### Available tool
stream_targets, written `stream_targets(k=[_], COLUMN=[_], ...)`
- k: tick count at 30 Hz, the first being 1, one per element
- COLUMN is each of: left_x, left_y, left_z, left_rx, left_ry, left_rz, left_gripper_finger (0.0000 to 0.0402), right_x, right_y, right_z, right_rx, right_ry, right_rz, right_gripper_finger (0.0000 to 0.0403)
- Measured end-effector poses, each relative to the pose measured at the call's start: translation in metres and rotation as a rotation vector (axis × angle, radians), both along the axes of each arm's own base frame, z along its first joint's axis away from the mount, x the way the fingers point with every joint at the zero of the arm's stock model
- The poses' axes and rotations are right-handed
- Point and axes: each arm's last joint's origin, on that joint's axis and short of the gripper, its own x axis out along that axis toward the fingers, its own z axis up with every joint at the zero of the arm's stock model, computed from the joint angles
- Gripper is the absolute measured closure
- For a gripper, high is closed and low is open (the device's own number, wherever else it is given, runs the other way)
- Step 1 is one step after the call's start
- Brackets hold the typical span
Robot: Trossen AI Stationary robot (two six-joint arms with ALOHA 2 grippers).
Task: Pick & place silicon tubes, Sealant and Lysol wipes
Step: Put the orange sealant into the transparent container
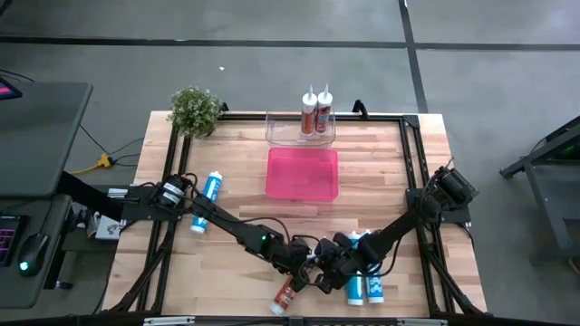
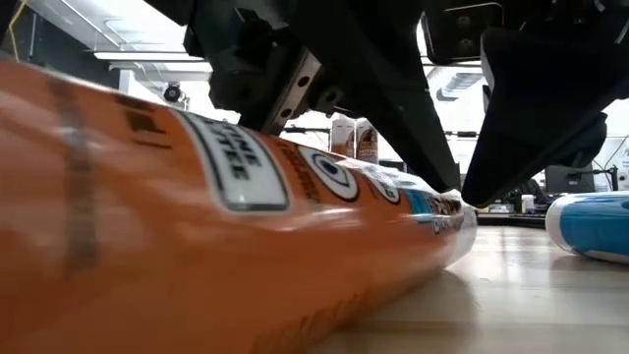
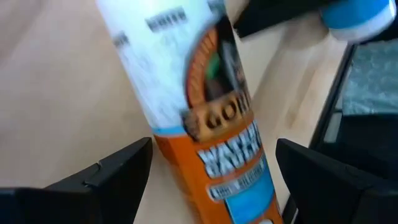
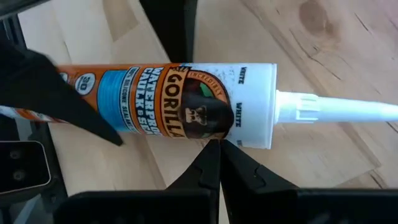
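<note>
On wooden table (image 1: 236, 263), grey floor (image 1: 272, 72) around

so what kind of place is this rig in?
Likely a robotics lab or workshop: a wooden table in a black frame on bare concrete floor, a desk with monitors beside it, ceiling strip lights behind.

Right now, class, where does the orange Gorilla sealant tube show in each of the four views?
High view: Gorilla sealant tube at the table's near edge, bottom centre.
Low view: it fills the left foreground.
Left wrist view: it lies between the open left tool's fingers.
Right wrist view: it lies across the centre.
Shared landmark: its orange label.
</note>
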Motion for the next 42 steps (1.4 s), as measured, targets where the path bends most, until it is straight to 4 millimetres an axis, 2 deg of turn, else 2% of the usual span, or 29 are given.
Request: stream_targets(k=[13, 22, 29, 36, 42], left_x=[0.001, 0.002, 0.002, 0.000, 0.000], left_y=[0.004, 0.003, 0.003, 0.000, 0.001], left_z=[0.000, -0.009, -0.011, -0.012, -0.012], left_rx=[-0.082, -0.096, -0.120, -0.111, -0.101], left_ry=[0.057, 0.098, 0.114, 0.115, 0.109], left_rz=[0.136, 0.200, 0.240, 0.197, 0.231], left_gripper_finger=[0.0067, 0.0067, 0.0067, 0.0067, 0.0067], right_x=[-0.001, 0.006, 0.011, 0.020, 0.024], right_y=[0.002, 0.009, 0.002, -0.010, -0.010], right_z=[0.000, -0.021, -0.022, -0.022, -0.020], right_rx=[0.013, 0.055, 0.030, 0.013, 0.020], right_ry=[0.003, 0.014, 0.013, -0.006, -0.030], right_rz=[0.008, 0.036, 0.052, 0.065, 0.117], right_gripper_finger=[0.0403, 0.0403, 0.0403, 0.0403, 0.0403])
